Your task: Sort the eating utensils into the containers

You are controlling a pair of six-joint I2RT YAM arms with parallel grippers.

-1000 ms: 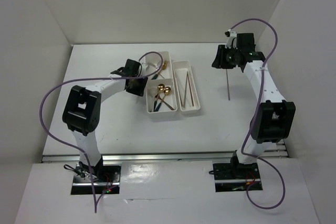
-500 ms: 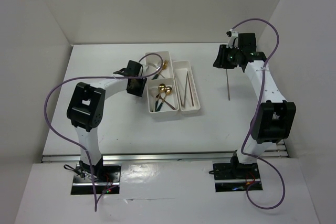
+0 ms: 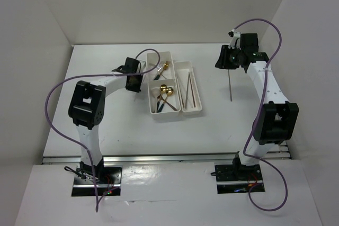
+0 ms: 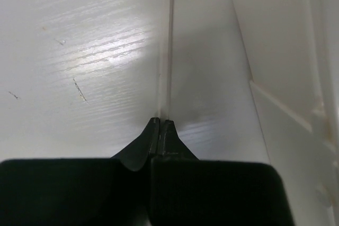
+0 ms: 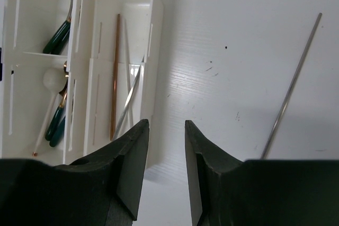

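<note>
The wide two-compartment container (image 3: 150, 56) holds gold spoons (image 3: 165, 89) and green-handled utensils (image 5: 58, 38). The long narrow container (image 3: 200, 107) holds a brown chopstick (image 5: 114, 78) and a silver one (image 5: 130, 99). A lone silver chopstick (image 3: 230, 86) (image 5: 291, 88) lies on the table to the right of the containers. My left gripper (image 3: 134, 82) (image 4: 160, 121) is shut just left of the wide container, with a thin pale stick between its fingertips. My right gripper (image 3: 225, 59) (image 5: 167, 125) hangs open above the table, between the narrow container and the lone chopstick.
White walls enclose the table (image 3: 106, 109) on the left, back and right. In the left wrist view a thin pale stick (image 4: 168, 51) runs away from the fingertips. A purple cable (image 3: 53, 104) loops beside the left arm.
My left gripper has moved only a little, and its jaws have shut. The right arm has hardly moved.
</note>
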